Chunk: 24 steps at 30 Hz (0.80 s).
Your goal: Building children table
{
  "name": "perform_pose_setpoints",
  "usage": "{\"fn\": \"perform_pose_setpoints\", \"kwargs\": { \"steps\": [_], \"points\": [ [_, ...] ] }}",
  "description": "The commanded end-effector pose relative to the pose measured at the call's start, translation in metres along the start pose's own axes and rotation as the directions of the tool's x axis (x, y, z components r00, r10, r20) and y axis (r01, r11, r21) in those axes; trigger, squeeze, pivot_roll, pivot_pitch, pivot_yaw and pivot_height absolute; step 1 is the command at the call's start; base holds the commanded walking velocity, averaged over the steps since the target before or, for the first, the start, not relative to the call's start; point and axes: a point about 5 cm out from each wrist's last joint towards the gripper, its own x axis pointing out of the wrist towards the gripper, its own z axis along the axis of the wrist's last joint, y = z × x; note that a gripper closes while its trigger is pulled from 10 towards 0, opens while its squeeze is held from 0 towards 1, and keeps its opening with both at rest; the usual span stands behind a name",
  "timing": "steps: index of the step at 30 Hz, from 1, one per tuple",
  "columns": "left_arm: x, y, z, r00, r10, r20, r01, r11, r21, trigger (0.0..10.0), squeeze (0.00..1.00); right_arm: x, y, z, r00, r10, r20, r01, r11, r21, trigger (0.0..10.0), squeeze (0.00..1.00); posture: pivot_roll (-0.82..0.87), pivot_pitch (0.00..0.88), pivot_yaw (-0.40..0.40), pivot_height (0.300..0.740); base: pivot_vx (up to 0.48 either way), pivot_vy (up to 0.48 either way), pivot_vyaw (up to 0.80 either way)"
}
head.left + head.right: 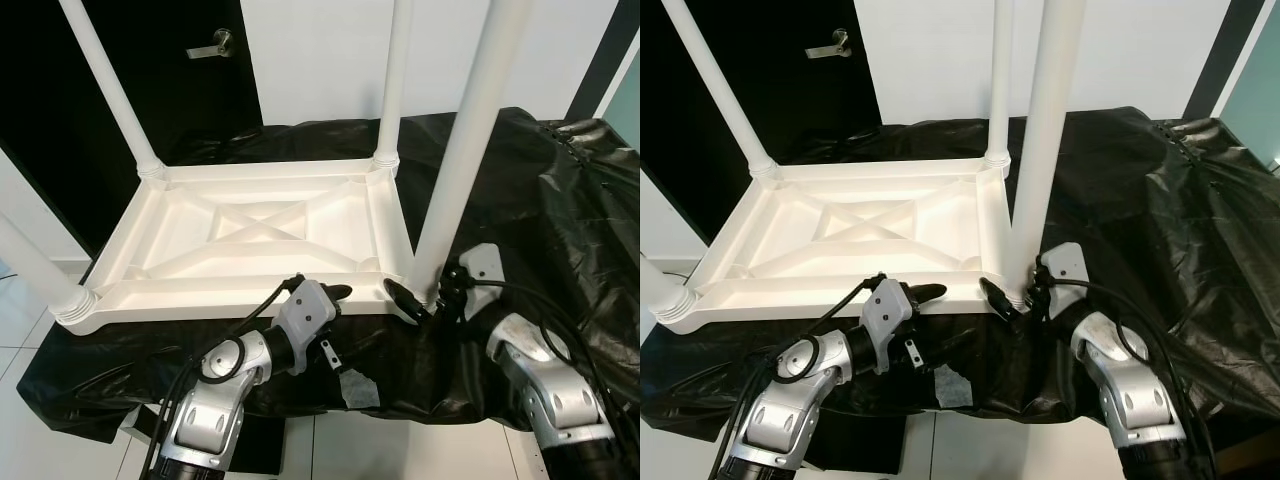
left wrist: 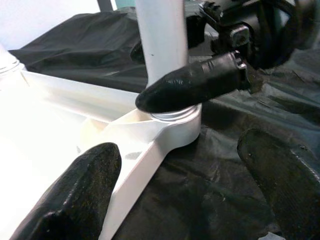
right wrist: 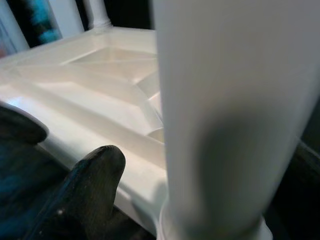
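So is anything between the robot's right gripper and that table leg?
No. The right gripper is already at the base of the near leg, one finger lying against it where it joins the tabletop. Nothing visible sits between them.

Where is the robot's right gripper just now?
The right gripper is at the base of the near-right table leg, where it joins the upturned white tabletop on the black sheet.

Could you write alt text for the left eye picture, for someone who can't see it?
A white plastic children's table lies upside down on a black sheet, its four legs pointing up. The robot's right tool reaches the base of the near right leg; the left tool rests at the table's near edge.
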Motion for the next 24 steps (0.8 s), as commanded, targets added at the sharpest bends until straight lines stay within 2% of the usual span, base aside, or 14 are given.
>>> {"fn": "perform_pose_setpoints", "kwargs": {
  "steps": [1, 6, 7, 8, 9, 15, 16, 21, 24],
  "points": [
    [0.0, 0.01, -0.001, 0.988, 0.155, -0.009, -0.155, 0.988, 0.018, 10.0, 0.0, 0.006, -0.001, -0.003, 0.997, 0.072, -0.021, -0.072, 0.997, -0.019, 10.0, 0.0, -0.04, 0.0, 0.03, 0.74, 0.0, 0.0, 0.0],
    [0.002, 0.012, 0.0, 0.988, 0.156, -0.003, -0.156, 0.988, 0.02, 10.0, 0.0, 0.018, -0.004, -0.004, 0.984, 0.172, -0.052, -0.174, 0.984, -0.046, 10.0, 0.0, -0.04, 0.0, 0.033, 0.74, 0.0, 0.0, 0.0],
    [0.003, 0.012, 0.001, 0.988, 0.155, 0.003, -0.155, 0.988, 0.022, 10.0, 0.0, 0.023, -0.005, -0.007, 0.975, 0.206, -0.077, -0.212, 0.975, -0.066, 3.2, 0.0, -0.03, 0.0, 0.027, 0.74, 0.0, 0.0, 0.0],
    [0.003, 0.012, 0.001, 0.988, 0.155, 0.003, -0.155, 0.988, 0.022, 10.0, 0.0, 0.023, -0.005, -0.007, 0.975, 0.206, -0.077, -0.212, 0.975, -0.066, 3.2, 0.0, -0.03, 0.0, 0.027, 0.74, 0.0, 0.0, 0.0],
    [0.004, 0.012, 0.002, 0.988, 0.157, 0.005, -0.157, 0.987, 0.024, 10.0, 0.0, 0.023, -0.004, -0.01, 0.971, 0.223, -0.09, -0.23, 0.97, -0.075, 0.0, 0.0, -0.03, 0.0, 0.022, 0.74, 0.0, 0.0, 0.0],
    [0.004, 0.014, 0.002, 0.986, 0.167, 0.008, -0.167, 0.986, 0.026, 10.0, 0.0, 0.022, -0.004, -0.015, 0.965, 0.239, -0.109, -0.249, 0.964, -0.093, 0.0, 0.0, -0.02, 0.0, 0.018, 0.74, 0.0, 0.0, 0.0],
    [0.003, 0.013, 0.001, 0.985, 0.173, 0.006, -0.173, 0.985, 0.024, 10.0, 0.0, 0.02, -0.006, -0.019, 0.974, 0.198, -0.112, -0.207, 0.975, -0.079, 0.0, 0.0, -0.02, 0.0, 0.01, 0.74, 0.0, 0.0, 0.0],
    [0.003, 0.012, 0.0, 0.985, 0.175, 0.004, -0.175, 0.984, 0.022, 10.0, 0.0, 0.018, -0.007, -0.023, 0.982, 0.151, -0.114, -0.16, 0.985, -0.07, 0.0, 0.0, -0.03, 0.0, 0.008, 0.74, 0.0, 0.0, 0.0],
    [0.002, 0.013, -0.001, 0.983, 0.185, 0.003, -0.185, 0.983, 0.018, 10.0, 0.0, 0.016, -0.009, -0.029, 0.992, -0.027, -0.124, 0.02, 0.998, -0.058, 0.0, 0.0, -0.03, 0.0, 0.003, 0.74, 0.0, 0.0, 0.0]
  ]
}}
